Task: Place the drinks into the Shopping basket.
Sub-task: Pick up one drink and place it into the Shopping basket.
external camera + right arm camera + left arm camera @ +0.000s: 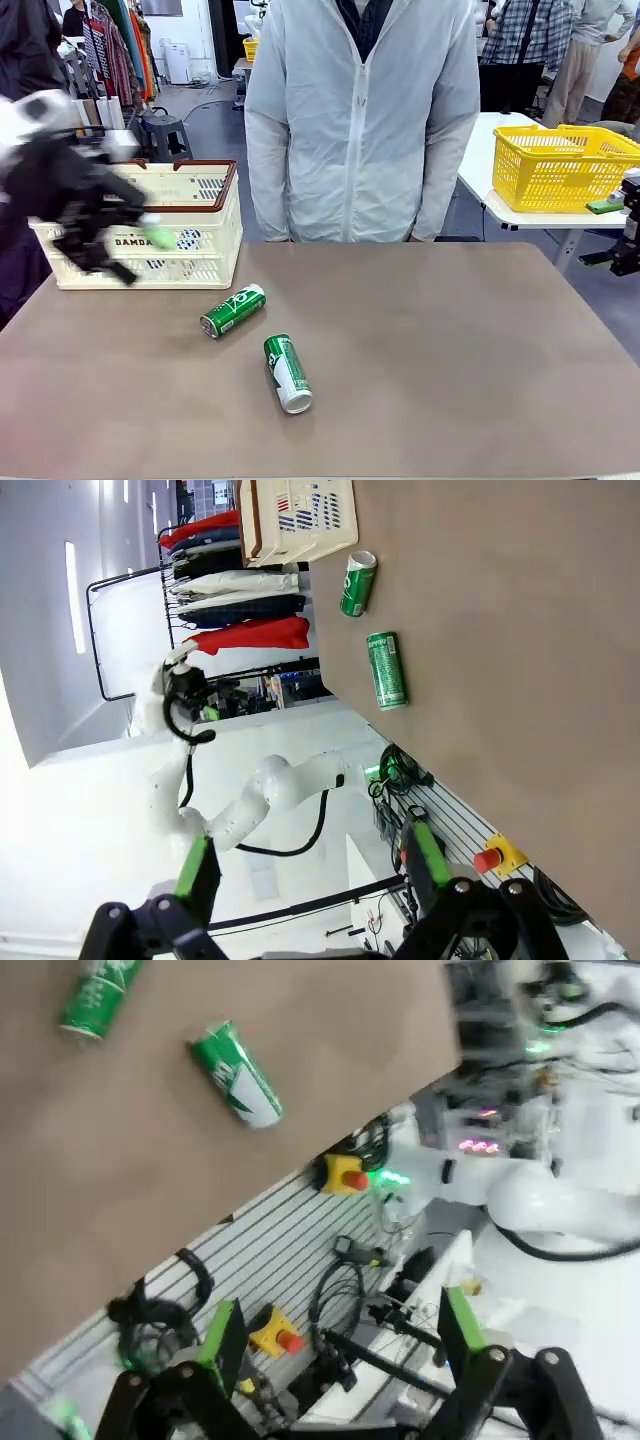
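Two green drinks cans lie on their sides on the brown table, one (232, 310) nearer the basket and one (287, 373) nearer the front. The cream Shopping basket (190, 215) with its brown rim stands at the table's far left. My left gripper (140, 252) is blurred in front of the basket, above the table. Its wrist view shows the jaws open (340, 1340) and empty, with both cans (237, 1073) (100, 998) far off. My right gripper (605, 232) hangs off the table's right edge, open (310, 865) and empty, looking across at the cans (386, 670) (357, 583) and the basket (300, 515).
A person in a pale jacket (360, 120) stands at the far side of the table, arms down. A yellow mesh basket (560, 165) sits on a white table at the back right. The brown tabletop (450, 340) is bare to the right of the cans.
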`<state>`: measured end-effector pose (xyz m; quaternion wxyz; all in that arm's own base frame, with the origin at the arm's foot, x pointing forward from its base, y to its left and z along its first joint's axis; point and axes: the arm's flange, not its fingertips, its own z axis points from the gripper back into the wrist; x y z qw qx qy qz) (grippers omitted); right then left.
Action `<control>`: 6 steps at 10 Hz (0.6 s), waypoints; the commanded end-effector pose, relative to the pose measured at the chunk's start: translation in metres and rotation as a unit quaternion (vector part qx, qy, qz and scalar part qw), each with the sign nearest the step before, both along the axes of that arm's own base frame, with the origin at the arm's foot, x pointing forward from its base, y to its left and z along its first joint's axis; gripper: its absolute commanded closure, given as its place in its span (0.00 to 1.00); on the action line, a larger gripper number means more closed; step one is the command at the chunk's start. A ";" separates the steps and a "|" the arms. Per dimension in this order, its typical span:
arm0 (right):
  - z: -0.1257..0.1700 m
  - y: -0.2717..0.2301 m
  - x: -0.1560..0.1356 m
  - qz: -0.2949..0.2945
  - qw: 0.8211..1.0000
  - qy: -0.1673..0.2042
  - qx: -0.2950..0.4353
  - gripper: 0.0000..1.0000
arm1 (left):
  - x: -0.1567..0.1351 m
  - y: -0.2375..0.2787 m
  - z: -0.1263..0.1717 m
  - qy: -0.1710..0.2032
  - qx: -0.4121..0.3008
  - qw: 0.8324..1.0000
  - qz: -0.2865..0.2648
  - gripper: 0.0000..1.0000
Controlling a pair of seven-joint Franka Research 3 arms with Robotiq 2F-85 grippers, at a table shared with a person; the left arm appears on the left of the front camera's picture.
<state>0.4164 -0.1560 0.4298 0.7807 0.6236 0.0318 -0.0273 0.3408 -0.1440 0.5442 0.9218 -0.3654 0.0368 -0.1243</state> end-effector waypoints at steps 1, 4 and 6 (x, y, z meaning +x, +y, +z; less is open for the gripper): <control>0.004 -0.002 0.000 0.002 1.000 0.010 -0.012 0.00 | 0.028 -0.090 0.007 0.035 0.113 0.990 0.074 0.00; 0.004 -0.002 0.000 0.002 1.000 0.010 -0.012 0.00 | 0.008 -0.192 -0.013 -0.079 0.186 0.960 0.196 0.00; 0.004 -0.002 0.000 0.002 1.000 0.010 -0.012 0.00 | 0.003 -0.197 -0.021 -0.135 0.220 0.952 0.165 0.00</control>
